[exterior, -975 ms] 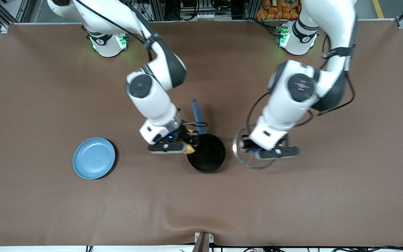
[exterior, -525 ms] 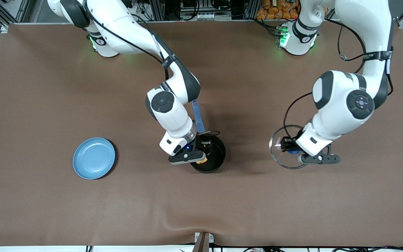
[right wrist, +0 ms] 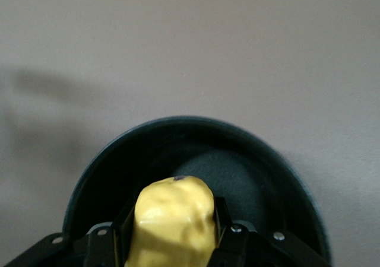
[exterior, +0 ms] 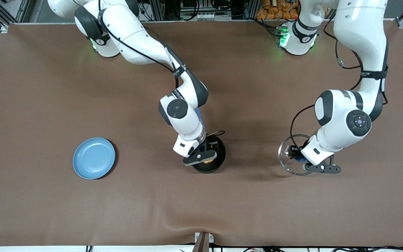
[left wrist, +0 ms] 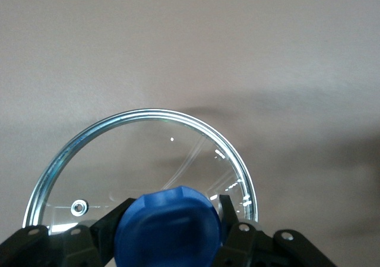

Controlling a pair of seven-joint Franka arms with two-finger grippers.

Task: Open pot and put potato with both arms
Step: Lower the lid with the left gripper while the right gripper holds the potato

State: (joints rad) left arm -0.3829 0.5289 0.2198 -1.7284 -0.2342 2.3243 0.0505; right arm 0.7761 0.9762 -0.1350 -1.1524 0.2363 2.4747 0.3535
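The black pot (exterior: 212, 164) stands open at the table's middle, its blue handle mostly hidden under the right arm. My right gripper (exterior: 205, 158) is shut on the yellow potato (exterior: 207, 161) and holds it inside the pot's mouth; in the right wrist view the potato (right wrist: 173, 219) sits between the fingers above the pot's dark floor (right wrist: 237, 178). My left gripper (exterior: 301, 160) is shut on the blue knob (left wrist: 169, 228) of the glass lid (exterior: 289, 157), over the table toward the left arm's end. The lid's steel rim (left wrist: 148, 115) shows in the left wrist view.
A flat blue plate (exterior: 93, 158) lies on the brown table toward the right arm's end, level with the pot. The table's front edge has a small bracket (exterior: 203, 239) at the middle.
My right gripper has carried the potato from beside the pot's rim to over its middle and lower into it. My left gripper has carried the lid away from the pot toward the left arm's end.
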